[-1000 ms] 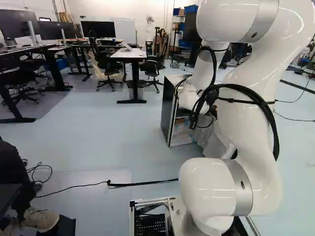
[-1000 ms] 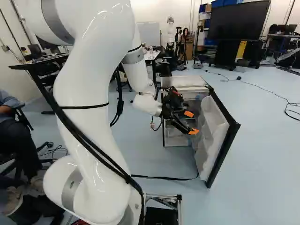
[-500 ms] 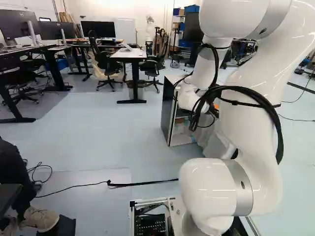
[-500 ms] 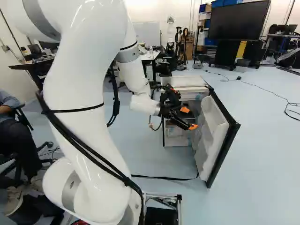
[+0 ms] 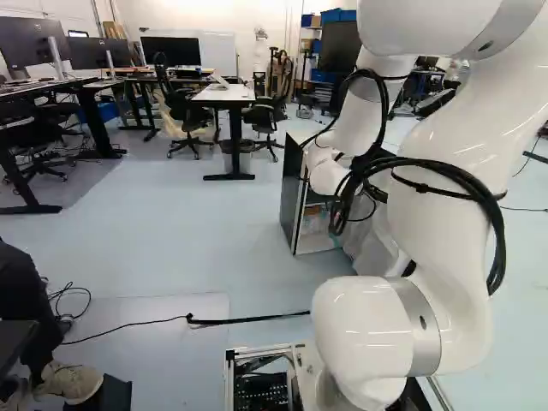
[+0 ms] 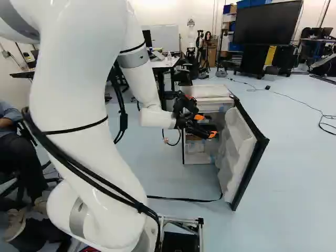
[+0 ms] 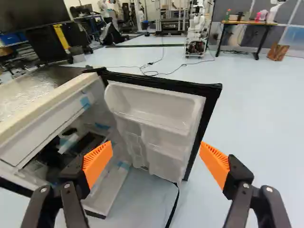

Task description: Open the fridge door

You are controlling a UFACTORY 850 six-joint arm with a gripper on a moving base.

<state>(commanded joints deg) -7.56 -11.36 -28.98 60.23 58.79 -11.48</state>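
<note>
One released, empty gripper point(image 7: 156, 151) of ours faces the fridge door point(image 7: 166, 124), standing wide open at the cabinet's point(image 6: 210, 91) near right, so we judge the opening done and next need only back clear.

- My white arm point(image 6: 84, 121) rises from its lowest joint point(image 5: 368, 325), closer to me than the fridge door point(image 6: 239, 157) and left of it in the right base view.
- It bends over high up, and my forearm point(image 6: 140, 73) slopes down on the fridge door's left in that view.
- My wrist point(image 6: 157, 117) lies nearly level, further left of the fridge door than my black gripper point(image 6: 205, 126).
- That gripper point(image 7: 156, 159) stands apart from the fridge door and faces it in my wrist view, both fingers spread wide, orange pads point(image 7: 97, 164) turned toward each other.
- Black cables point(image 6: 79, 165) run strapped along my arm, well left of the fridge door in the right base view.
</note>
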